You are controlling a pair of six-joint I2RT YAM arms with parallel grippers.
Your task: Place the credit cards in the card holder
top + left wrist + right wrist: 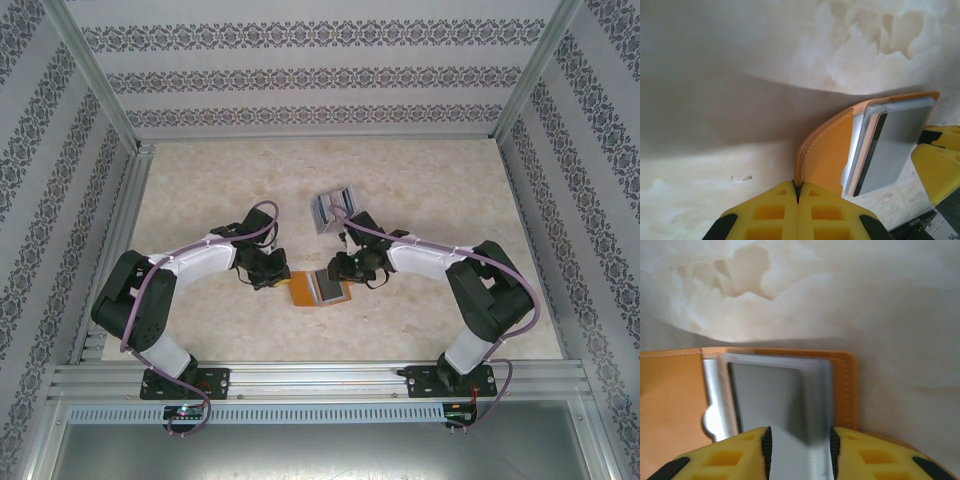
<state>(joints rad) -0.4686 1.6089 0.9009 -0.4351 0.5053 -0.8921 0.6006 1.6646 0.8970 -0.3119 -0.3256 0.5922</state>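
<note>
The left gripper (797, 192) jaws are closed on the flap edge of the one card holder (827, 150), mid-table. The right gripper (800, 440) jaws stand part-open over one grey card (770, 390) lying in it. The other credit cards (333, 210) lie behind; their count is unclear.

- We see the card holder (299, 291) in orange-brown, with a lighter tan stitch line along its edge.
- The card (895, 145) in it is plain grey, with a darker grey band along one side.
- The further cards (333, 208) look grey with a bluish tint.
- We find the table (430, 180) cream, mottled with beige marble veining.
- The walls (300, 75) are white, with bands of grey ornamental pattern.
- Both the left gripper (797, 192) and the right gripper (800, 440) are yellow, with black pads.
- The arms (205, 258) are black and white, their cables (263, 205) purple.
- The frame (320, 380) is silver.
</note>
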